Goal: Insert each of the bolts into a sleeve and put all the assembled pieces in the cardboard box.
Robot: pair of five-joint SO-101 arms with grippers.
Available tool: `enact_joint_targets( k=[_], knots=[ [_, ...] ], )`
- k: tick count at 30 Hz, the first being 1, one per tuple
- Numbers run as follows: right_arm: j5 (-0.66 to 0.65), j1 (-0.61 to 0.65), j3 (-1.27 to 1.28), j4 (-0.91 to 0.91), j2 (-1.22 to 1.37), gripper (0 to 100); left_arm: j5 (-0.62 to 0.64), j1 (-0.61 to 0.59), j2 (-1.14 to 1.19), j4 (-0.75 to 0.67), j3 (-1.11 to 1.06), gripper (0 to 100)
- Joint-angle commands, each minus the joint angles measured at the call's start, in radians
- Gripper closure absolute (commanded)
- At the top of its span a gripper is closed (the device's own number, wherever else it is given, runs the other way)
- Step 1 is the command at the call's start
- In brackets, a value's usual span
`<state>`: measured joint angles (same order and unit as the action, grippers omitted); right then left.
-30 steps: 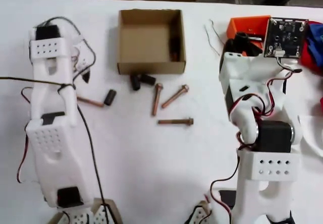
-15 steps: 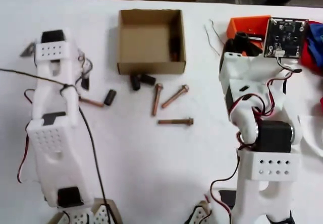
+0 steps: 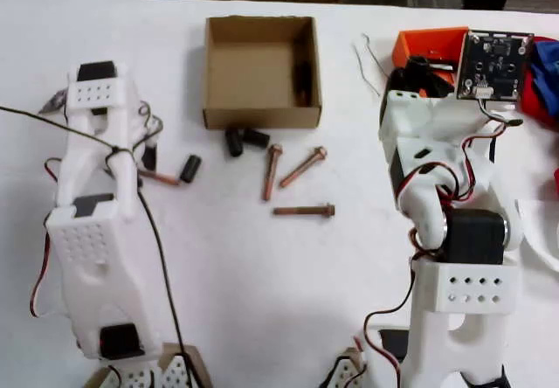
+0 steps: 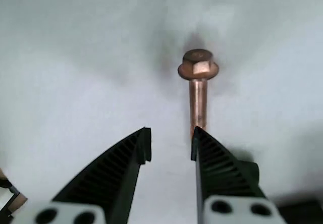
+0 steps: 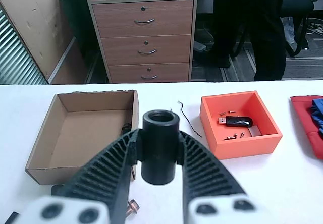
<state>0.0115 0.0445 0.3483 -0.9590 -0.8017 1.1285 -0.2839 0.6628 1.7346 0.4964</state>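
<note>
My left gripper (image 4: 170, 142) is open just above the table. A copper bolt (image 4: 198, 90) lies ahead of it, its shaft running in behind one finger. In the high view this gripper (image 3: 147, 155) hangs over that bolt (image 3: 160, 177), whose far end lies beside a black sleeve (image 3: 189, 168). My right gripper (image 5: 160, 156) is shut on an upright black sleeve (image 5: 160, 146), held off the table. Three loose bolts (image 3: 272, 171) (image 3: 303, 166) (image 3: 303, 211) and two black sleeves (image 3: 236, 141) (image 3: 255, 137) lie in front of the cardboard box (image 3: 262, 117). A dark piece (image 3: 302, 78) rests inside it.
An orange tray (image 3: 428, 43) of small parts stands at the back right, beside the right arm's circuit board (image 3: 495, 63). Red and blue cloth (image 3: 546, 82) lies at the right edge. Cables trail over the left arm. Wooden drawers (image 5: 144, 37) stand beyond the table.
The left arm has swung its gripper nearer to the bolt with the sleeve beside it. The right arm and its sleeve have kept still.
</note>
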Motion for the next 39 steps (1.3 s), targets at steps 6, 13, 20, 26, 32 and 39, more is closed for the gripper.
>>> enact_joint_targets(
  k=[6,13,20,26,32,39],
  knots=[
    [0.005,0.008,-0.012,0.022,-0.033,97.5,0.003,-0.031,-0.058,-0.057,0.031,84],
    [0.003,0.008,-0.012,0.021,-0.036,97.5,0.003,-0.031,-0.058,-0.129,-0.051,84],
    [0.003,0.007,-0.012,0.021,-0.036,97.5,0.003,-0.048,-0.060,-0.172,-0.073,84],
    [0.003,0.007,-0.012,0.019,-0.036,97.5,0.009,-0.046,-0.005,-0.193,-0.071,84],
    [0.003,0.004,-0.012,0.021,-0.038,97.5,0.009,-0.052,0.095,-0.195,-0.067,84],
    [0.003,0.004,-0.014,0.021,-0.038,97.5,-0.031,-0.052,0.132,-0.183,-0.067,84]
  ],
)
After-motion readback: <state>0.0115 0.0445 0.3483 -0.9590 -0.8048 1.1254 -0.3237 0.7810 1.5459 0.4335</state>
